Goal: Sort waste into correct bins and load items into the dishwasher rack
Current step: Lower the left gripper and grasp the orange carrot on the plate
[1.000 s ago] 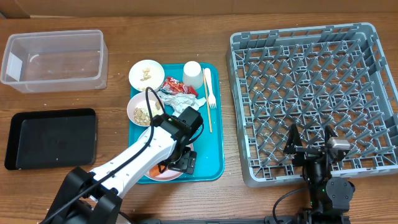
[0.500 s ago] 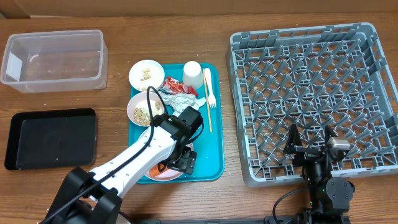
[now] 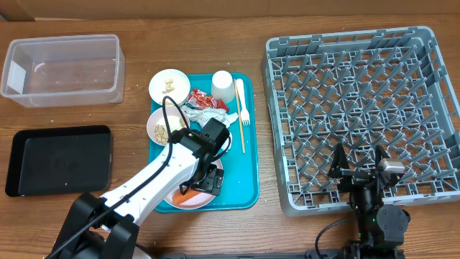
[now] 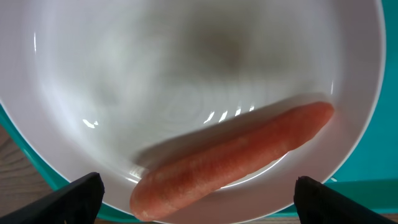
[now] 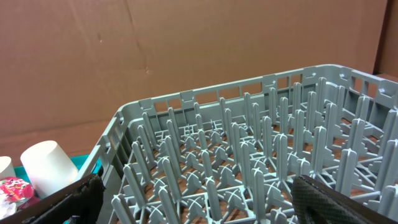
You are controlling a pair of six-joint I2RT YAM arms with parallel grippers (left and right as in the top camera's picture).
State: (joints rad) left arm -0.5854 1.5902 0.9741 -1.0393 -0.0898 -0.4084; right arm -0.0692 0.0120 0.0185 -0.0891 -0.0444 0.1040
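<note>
my left jaws gape wide, gripping nothing. the carrot (image 4: 233,155) lies slantwise between them on the white plate (image 4: 124,74). right jaws likewise.

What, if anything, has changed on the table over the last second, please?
The left gripper shifted slightly away from the robot's base, staying over the white plate that holds the carrot. Its jaws remain open, and nothing was grasped or released. The right gripper at the dishwasher rack and everything on the teal tray stayed put.
</note>
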